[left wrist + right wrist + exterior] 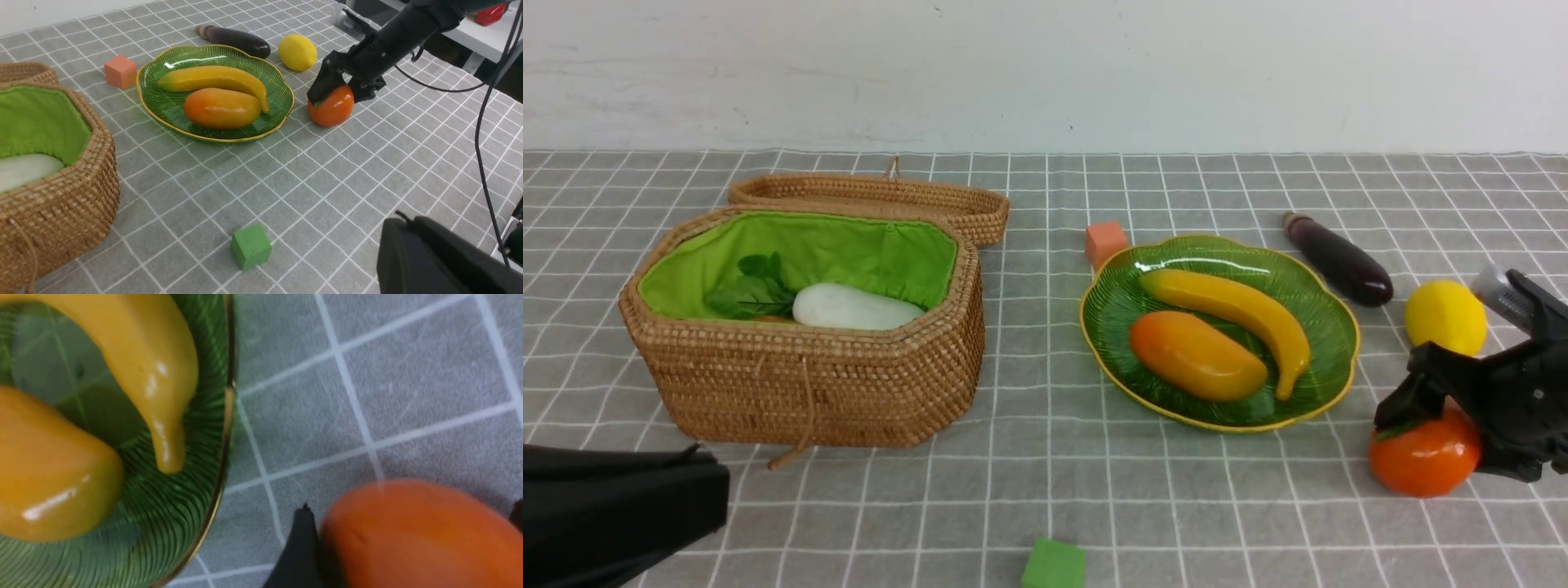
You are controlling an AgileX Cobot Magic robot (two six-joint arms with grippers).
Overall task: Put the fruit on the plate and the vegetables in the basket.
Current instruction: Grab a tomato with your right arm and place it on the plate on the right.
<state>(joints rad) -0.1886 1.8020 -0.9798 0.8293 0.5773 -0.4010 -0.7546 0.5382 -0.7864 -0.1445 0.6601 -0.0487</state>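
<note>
Round glossy orange toy persimmon (1421,461), tabletop's right edge: light, rigid, slippery; grip across widest girth. Right hand (1433,425) wide astride it; left hand (686,469) closed, empty.

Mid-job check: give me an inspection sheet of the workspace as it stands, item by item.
Surface: grey checked cloth, lying flat.
Job's things: white radish with green leaves inside the green-lined woven rattan basket, lid open; long yellow banana and orange-yellow mango on the ribbed green glass plate; dark purple eggplant, yellow lemon and round orange persimmon on the cloth, right of the plate.
Clutter: small orange cube behind the plate; small green cube near the front edge.
Grippers: right gripper straddles the persimmon, grip uncertain; left gripper shut, nothing in it.
Cables: black cables hang beside the right arm.
Surroundings: white wall behind the table.
</note>
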